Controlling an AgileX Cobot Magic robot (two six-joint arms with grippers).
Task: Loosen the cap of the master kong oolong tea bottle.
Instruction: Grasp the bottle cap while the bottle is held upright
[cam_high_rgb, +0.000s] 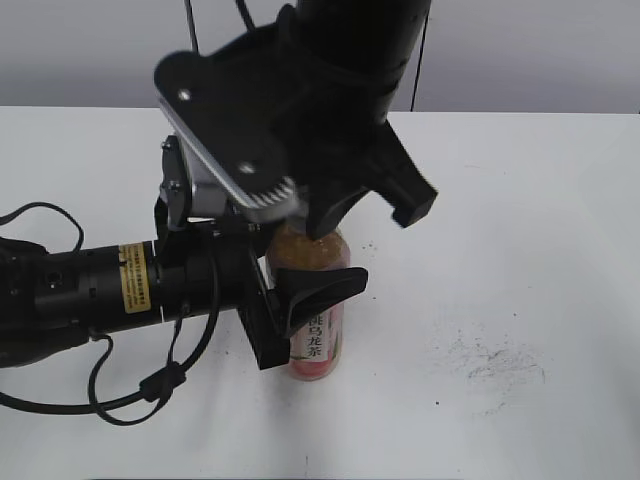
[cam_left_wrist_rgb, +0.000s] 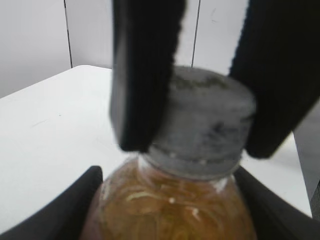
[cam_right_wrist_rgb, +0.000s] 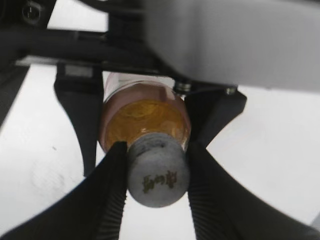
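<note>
The master kong oolong tea bottle (cam_high_rgb: 318, 345) stands upright on the white table, amber tea showing above its pink label. My left gripper (cam_high_rgb: 310, 295) comes in from the left and is shut on the bottle's upper body; in the left wrist view its black fingers (cam_left_wrist_rgb: 55, 210) press against both sides of the bottle's shoulder (cam_left_wrist_rgb: 170, 205). My right gripper (cam_right_wrist_rgb: 156, 150) reaches down from above and is shut on the grey cap (cam_right_wrist_rgb: 157, 175), with a ribbed pad (cam_right_wrist_rgb: 107, 195) against each side. The cap (cam_left_wrist_rgb: 210, 120) also shows in the left wrist view, pinched between the right gripper's fingers (cam_left_wrist_rgb: 145, 75). In the exterior view the right gripper (cam_high_rgb: 330, 215) hides the cap.
The white table (cam_high_rgb: 540, 200) has dark scuff marks (cam_high_rgb: 495, 365) to the right of the bottle. The left arm's black cable (cam_high_rgb: 130, 390) loops over the table at the front left. A pale wall runs behind the table.
</note>
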